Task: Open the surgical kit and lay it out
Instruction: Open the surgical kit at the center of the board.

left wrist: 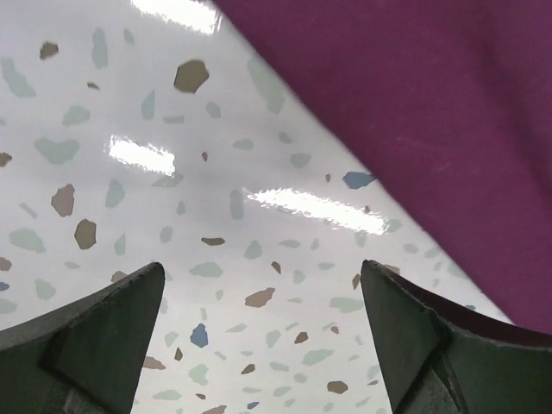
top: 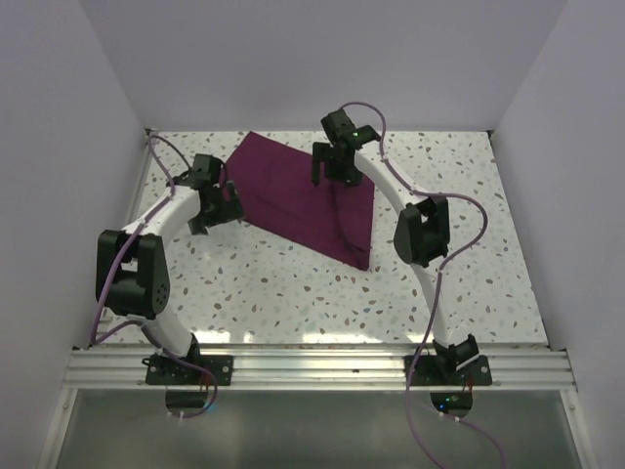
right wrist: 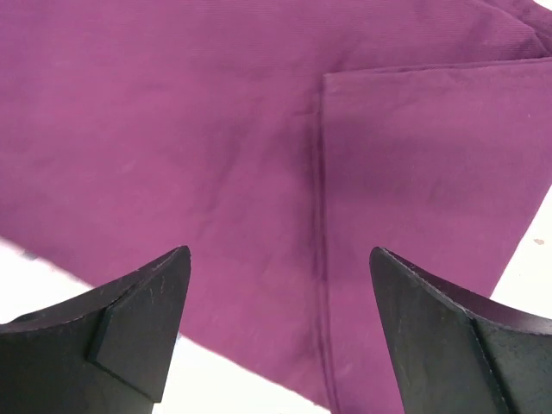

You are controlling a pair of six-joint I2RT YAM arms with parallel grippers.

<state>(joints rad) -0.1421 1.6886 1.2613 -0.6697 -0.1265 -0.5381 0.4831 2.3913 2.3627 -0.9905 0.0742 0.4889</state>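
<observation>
Under right gripper [right wrist: 279,259]: cloth wrap [right wrist: 216,129] | left gripper [left wrist: 261,272] beside its edge | both spread wide

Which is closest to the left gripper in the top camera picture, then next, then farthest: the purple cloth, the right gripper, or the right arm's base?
From the left gripper:
1. Purple cloth, just to its right.
2. Right gripper, farther right, above the cloth.
3. Right arm's base, bottom right of the view.

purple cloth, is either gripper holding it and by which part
Nothing is held. The left gripper stands open over the terrazzo table beside the purple cloth; the right gripper stands open over it.
</observation>
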